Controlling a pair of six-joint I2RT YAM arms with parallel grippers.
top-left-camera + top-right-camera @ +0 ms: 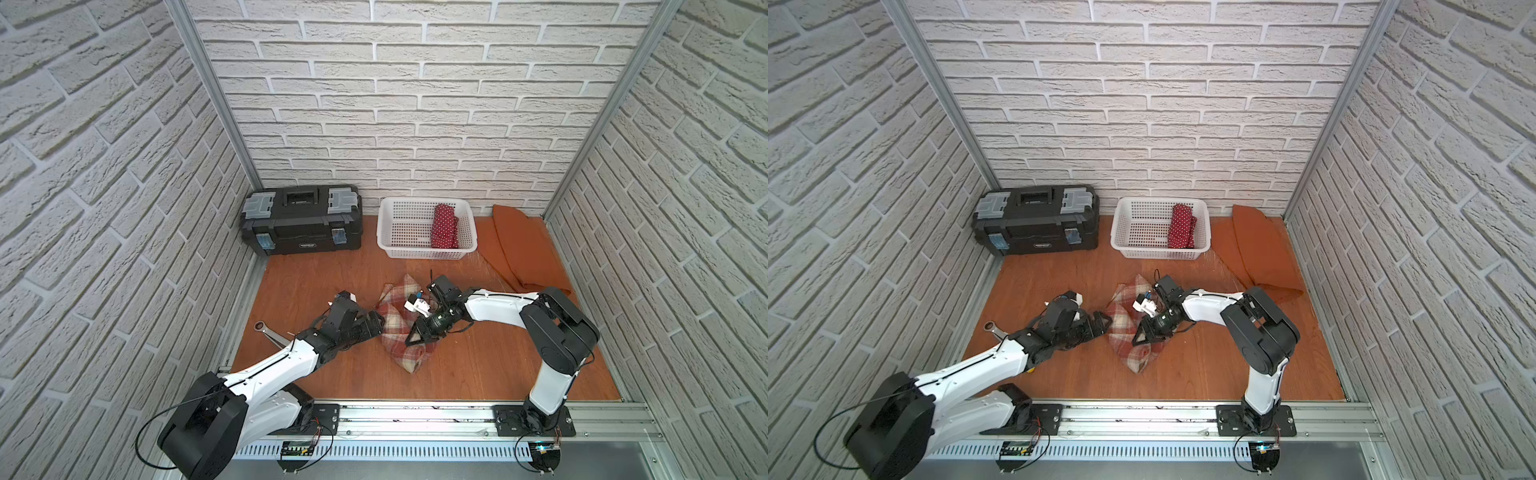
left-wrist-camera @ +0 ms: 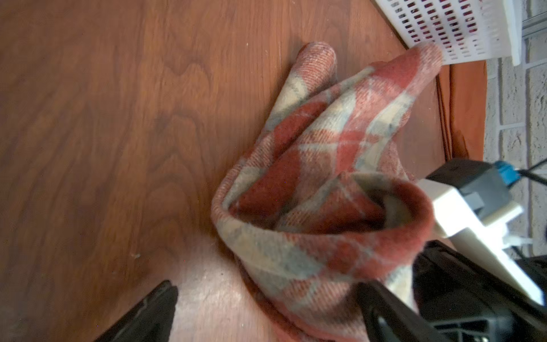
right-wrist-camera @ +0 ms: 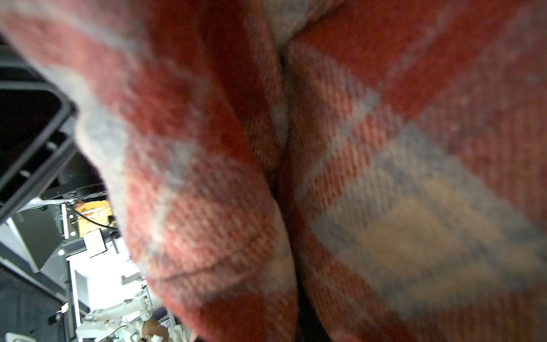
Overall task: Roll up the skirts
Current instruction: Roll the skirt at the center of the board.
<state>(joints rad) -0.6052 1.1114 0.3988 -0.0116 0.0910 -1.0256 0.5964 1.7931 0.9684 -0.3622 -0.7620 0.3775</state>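
The red-and-cream plaid skirt [image 1: 409, 357] [image 1: 1133, 353] lies bunched and partly rolled mid-table. My left gripper [image 1: 376, 326] [image 2: 270, 314] is open at its left edge, low on the wood, and the roll's end [image 2: 325, 165] reaches between the fingers. My right gripper [image 1: 413, 338] [image 1: 1139, 336] presses down into the roll from the right. Plaid cloth [image 3: 355, 148] fills the right wrist view and hides its jaws. The rolled polka-dot skirt [image 1: 444, 227] lies in the white basket [image 1: 424, 251]. The rust-orange skirt [image 1: 523, 249] lies flat at back right.
A black toolbox [image 1: 301, 224] stands at the back left beside the basket. A metal wrench [image 1: 270, 330] lies at the table's left edge, behind my left arm. Brick-pattern walls close off three sides.
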